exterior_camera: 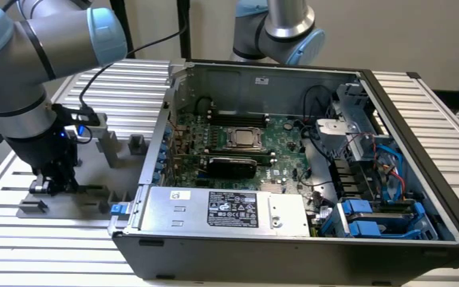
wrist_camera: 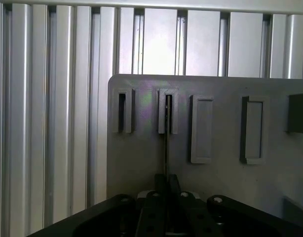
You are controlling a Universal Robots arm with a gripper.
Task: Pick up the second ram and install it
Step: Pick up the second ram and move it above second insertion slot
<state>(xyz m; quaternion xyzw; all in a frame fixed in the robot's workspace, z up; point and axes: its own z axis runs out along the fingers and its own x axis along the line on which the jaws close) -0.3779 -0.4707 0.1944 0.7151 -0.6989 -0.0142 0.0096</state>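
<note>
At the exterior view's left, the gripper (exterior_camera: pixel 54 185) is positioned down on a grey slotted holder (exterior_camera: pixel 94 200) on the ribbed worktop (exterior_camera: pixel 46 251). The second ram (wrist_camera: pixel 166 138) is seen edge-on, standing in a holder slot, with the fingers (wrist_camera: pixel 160 185) clamped on it. To the right, an open computer case (exterior_camera: pixel 293 254) is set, its motherboard (exterior_camera: pixel 281 140) exposed.

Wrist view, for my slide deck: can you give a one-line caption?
Gripper clamps the RAM stick, seen edge-on, standing in a slot of the gray holder.
</note>
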